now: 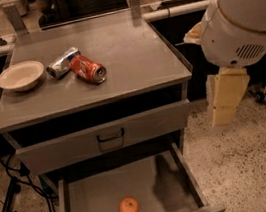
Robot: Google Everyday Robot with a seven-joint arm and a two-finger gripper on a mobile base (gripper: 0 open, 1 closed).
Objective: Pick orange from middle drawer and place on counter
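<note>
The orange [129,208] lies on the bare floor of the pulled-out middle drawer [94,206], near its front edge and left of centre. The counter [131,62] is the grey cabinet top above it. My gripper [224,113] hangs cream-coloured below the big white arm [239,14] at the right, beside the cabinet's right side. It is higher than the counter, well above and to the right of the orange, and holds nothing that I can see.
On the counter's left part stand a white bowl [20,76], a crushed silver can [63,63] and a red soda can [87,69] on its side. A closed drawer front with a black loop handle [110,136] sits above the open drawer. Cables [8,210] lie on the floor at left.
</note>
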